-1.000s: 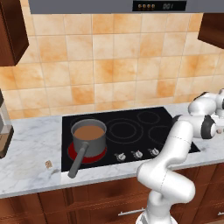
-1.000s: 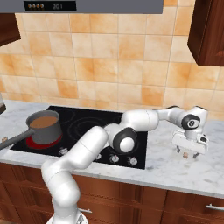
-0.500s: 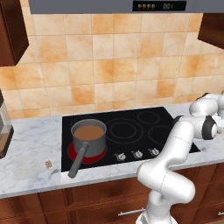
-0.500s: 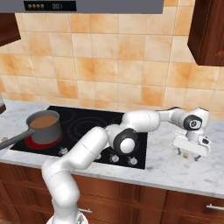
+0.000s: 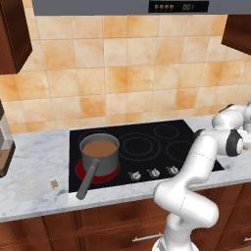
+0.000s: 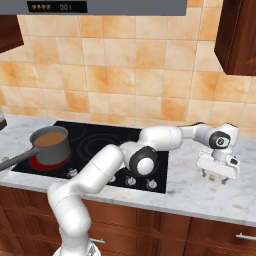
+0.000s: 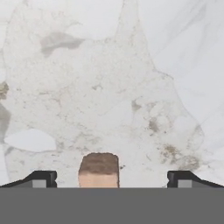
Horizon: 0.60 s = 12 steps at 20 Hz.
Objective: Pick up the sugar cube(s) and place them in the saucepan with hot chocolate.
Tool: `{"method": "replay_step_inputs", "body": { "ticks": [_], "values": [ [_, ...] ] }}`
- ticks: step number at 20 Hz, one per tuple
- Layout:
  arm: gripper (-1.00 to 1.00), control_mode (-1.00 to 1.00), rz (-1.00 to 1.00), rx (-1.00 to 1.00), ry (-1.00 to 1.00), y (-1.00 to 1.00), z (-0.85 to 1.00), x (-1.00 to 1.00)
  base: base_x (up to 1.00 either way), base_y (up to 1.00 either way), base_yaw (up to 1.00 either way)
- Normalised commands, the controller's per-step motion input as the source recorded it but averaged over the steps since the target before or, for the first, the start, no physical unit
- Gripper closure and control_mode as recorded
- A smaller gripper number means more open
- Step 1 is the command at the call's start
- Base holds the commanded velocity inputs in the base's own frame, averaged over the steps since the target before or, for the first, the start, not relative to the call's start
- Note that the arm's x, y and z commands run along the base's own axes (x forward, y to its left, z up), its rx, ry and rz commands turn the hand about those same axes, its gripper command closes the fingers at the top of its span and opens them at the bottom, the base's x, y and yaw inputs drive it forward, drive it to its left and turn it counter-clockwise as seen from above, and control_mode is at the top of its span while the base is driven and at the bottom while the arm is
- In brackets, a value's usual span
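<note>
My gripper (image 6: 213,177) hangs low over the marble counter right of the stove, pointing down, jaws wide open. A tan-brown sugar cube (image 7: 99,169) sits on the counter between the fingertips (image 7: 41,178), nearer the left one and touching neither; from the right base view it is a small brown speck (image 6: 212,176) under the hand. Another tiny speckled cube (image 5: 54,184) lies on the counter left of the stove. The grey saucepan (image 5: 99,149) of brown hot chocolate stands on the glowing front-left burner, also seen as a pan (image 6: 50,145) at the far left, handle toward the counter's front.
The black cooktop (image 5: 162,142) with its row of knobs (image 6: 130,181) lies between the gripper and the saucepan. A dark coffee machine (image 5: 4,147) stands at the far left. Wooden cabinets hang on both sides, the range hood above, and the counter's front edge is well clear of the hand.
The hand has drifted slightly to the right over the counter. Its jaws stay wide open. The saucepan and the left cube have not moved.
</note>
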Motion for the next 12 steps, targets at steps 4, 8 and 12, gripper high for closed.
{"method": "replay_step_inputs", "body": {
  "ticks": [4, 8, 12],
  "values": [
    [-1.00, -1.00, 0.01, 0.00, 0.00, 0.09, -0.10, 0.14, 0.00, 0.00, 0.00],
    [-1.00, -1.00, 0.02, 0.00, 0.00, 0.00, -0.08, 0.30, 0.00, 0.00, 0.00],
    [-1.00, -1.00, 0.01, 0.00, 0.00, 0.00, -0.04, 0.02, 0.00, 0.00, 0.00]
  ]
}}
